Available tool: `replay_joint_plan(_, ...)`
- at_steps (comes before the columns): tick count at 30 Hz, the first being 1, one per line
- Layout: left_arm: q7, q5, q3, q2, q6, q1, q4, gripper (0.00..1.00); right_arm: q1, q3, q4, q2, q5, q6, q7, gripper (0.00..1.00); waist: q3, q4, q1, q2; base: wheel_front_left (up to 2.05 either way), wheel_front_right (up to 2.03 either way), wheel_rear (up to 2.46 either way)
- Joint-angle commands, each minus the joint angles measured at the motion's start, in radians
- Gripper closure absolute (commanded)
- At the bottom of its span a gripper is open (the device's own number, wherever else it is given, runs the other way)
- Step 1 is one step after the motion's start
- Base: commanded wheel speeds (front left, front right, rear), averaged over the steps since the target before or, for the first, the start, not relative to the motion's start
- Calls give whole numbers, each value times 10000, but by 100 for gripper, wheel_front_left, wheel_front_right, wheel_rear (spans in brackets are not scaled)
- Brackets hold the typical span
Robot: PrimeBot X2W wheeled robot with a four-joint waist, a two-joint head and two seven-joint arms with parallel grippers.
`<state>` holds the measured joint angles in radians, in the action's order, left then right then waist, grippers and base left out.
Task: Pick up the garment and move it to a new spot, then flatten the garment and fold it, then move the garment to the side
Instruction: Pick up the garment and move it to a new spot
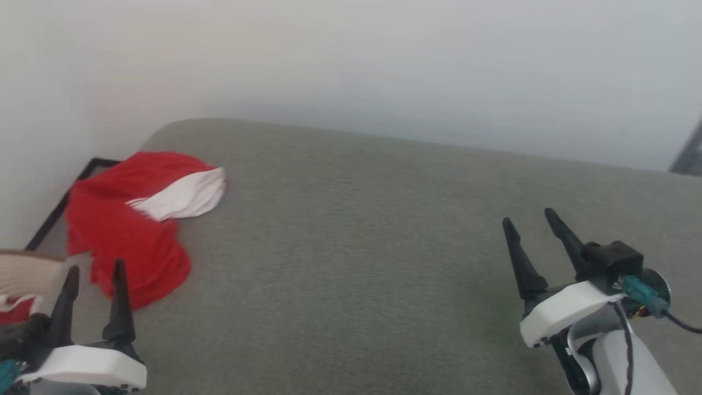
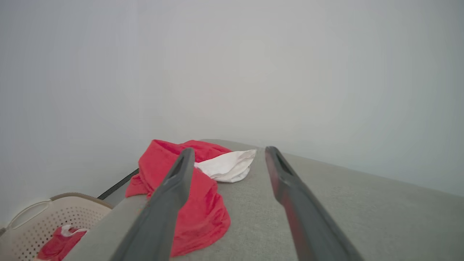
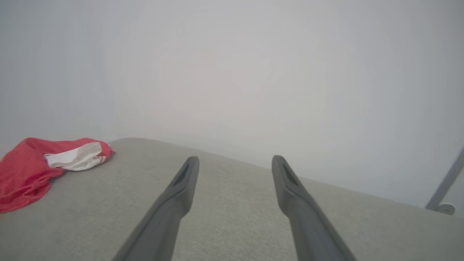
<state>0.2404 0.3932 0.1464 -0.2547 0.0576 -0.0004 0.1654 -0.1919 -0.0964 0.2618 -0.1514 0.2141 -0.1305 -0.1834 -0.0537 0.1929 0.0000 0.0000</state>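
The left gripper, at seven o'clock in the head view, holds its fingers spread with nothing between them, and the right gripper, at four o'clock, is spread and empty too. The garment lies crumpled (one white sleeve on top) at nine o'clock on the grey cushion, just beyond the left gripper, well apart from the right.

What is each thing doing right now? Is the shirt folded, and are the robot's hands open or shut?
Shirt: crumpled in a heap at the left corner of the grey cushion, not folded, not held.
Left gripper: open, empty, by the shirt.
Right gripper: open, empty, over bare cushion.
Basket: beside the cushion, red cloth inside.
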Motion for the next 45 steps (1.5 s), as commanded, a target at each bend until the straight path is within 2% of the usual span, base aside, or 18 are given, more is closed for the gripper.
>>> replay_joint_plan(1, -27, 99, 52, -74, -42, 139, -70, 0, -89, -93, 63, 50, 91, -4, -44, 0, -157, 522, 0, 0, 0, 0, 0)
replay_joint_plan(6, -150, 183, 154, -123, -154, 328, -262, 0, -163, -322, 304, 124, 183, -3, -155, 0, -242, 1179, 0, 0, 0, 0, 0)
replay_joint_plan(12, -181, 296, 199, -122, -209, 376, -406, 0, -193, -387, 489, 143, 177, -3, -244, 0, -215, 1477, 0, 0, 0, 0, 0)
replay_joint_plan(20, -445, 688, 184, -150, -95, 66, -394, 0, -347, -359, 434, -10, 201, -3, -217, 0, 79, 1409, 0, 0, 0, 0, 0)
replay_joint_plan(26, -931, 840, -16, -530, 134, -940, 17, 0, -615, -166, 4, -274, 48, -3, -14, 0, 783, 1077, 0, 0, 0, 0, 0)
replay_joint_plan(33, -1457, 1141, -190, -1142, 355, -3056, 1507, 0, -1105, -106, -939, -630, -124, -3, 366, 0, 2185, 516, 0, 0, 0, 0, 0)
replay_joint_plan(45, -2859, 1849, -380, -2069, 585, -6700, 5556, 0, -1811, -121, -2329, -1121, -328, -3, 1055, 0, 4319, -307, 0, 0, 0, 0, 0)
